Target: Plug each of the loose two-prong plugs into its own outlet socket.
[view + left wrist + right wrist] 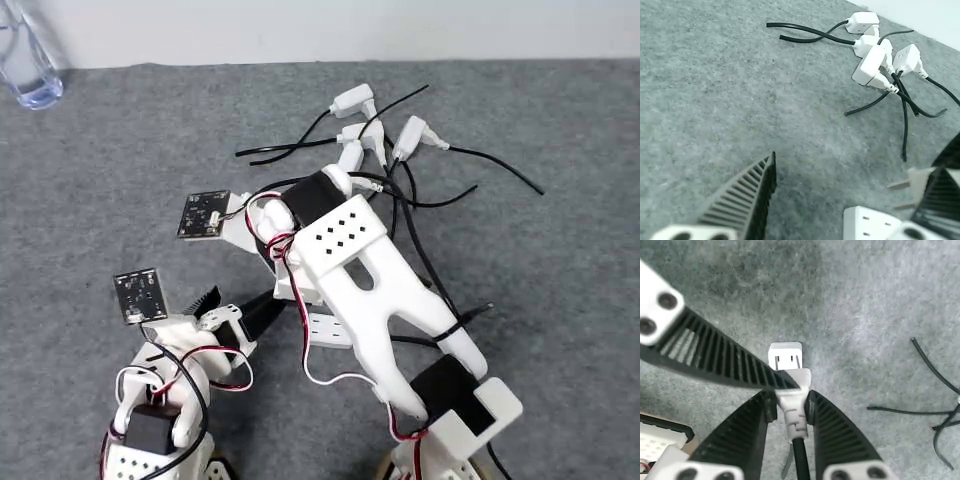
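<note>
Black ribbed right gripper [790, 400] clamps the white two-prong plug [796, 377] at its flexible cable neck — prongs free, over grey felt [865, 315]. Probably light and hard-shelled, cord springy — better gripped on the shell, or it may pivot.

- The mat [90, 170] covers the table, and a container [28, 72] stands at its far left corner.
- The loose plugs [372, 132] lie bunched at the far centre, and their cords [300, 148] cross and trail out to the left and right.
- The left arm [160, 400] sits at the near left and the right arm [370, 280] at the near right, reaching over several cords.
- The right gripper [790, 399] is clamped on a plug [791, 409], low over the mat and well nearer than the bunch.
- The outlet socket [785, 355] lies just ahead of that plug; whether they touch cannot be told.
- The left gripper [248, 298] has its fingers spread wide on either side of the socket, one finger [725, 352] close against the plug.
</note>
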Robot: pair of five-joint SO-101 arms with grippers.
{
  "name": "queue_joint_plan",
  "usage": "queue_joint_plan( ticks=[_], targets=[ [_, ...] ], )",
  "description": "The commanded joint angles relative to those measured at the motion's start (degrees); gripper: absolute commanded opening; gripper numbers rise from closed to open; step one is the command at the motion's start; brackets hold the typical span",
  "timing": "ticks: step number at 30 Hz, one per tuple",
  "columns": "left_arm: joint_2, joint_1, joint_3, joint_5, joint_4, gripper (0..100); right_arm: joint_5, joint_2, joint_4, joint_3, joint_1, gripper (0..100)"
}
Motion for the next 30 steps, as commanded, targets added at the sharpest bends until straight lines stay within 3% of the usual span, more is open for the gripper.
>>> queue_joint_plan(
  ticks=[1, 7, 22, 30],
  targets=[
    [-0.35, -0.09, -0.31, 0.62, -0.09, 43, 1.32, -0.13, 0.75, -5.27, 3.12, 0.8],
    [-0.35, -0.09, -0.31, 0.62, -0.18, 43, 1.05, -0.57, 1.45, -5.27, 4.18, 0.8],
    [-0.35, -0.09, -0.31, 0.53, -0.18, 43, -1.67, -8.75, 2.95, -4.92, -4.09, 0.8],
    [-0.26, -0.09, -0.31, 0.44, -0.09, 43, -1.93, -7.16, 2.95, -4.84, -3.21, 0.8]
  ],
)
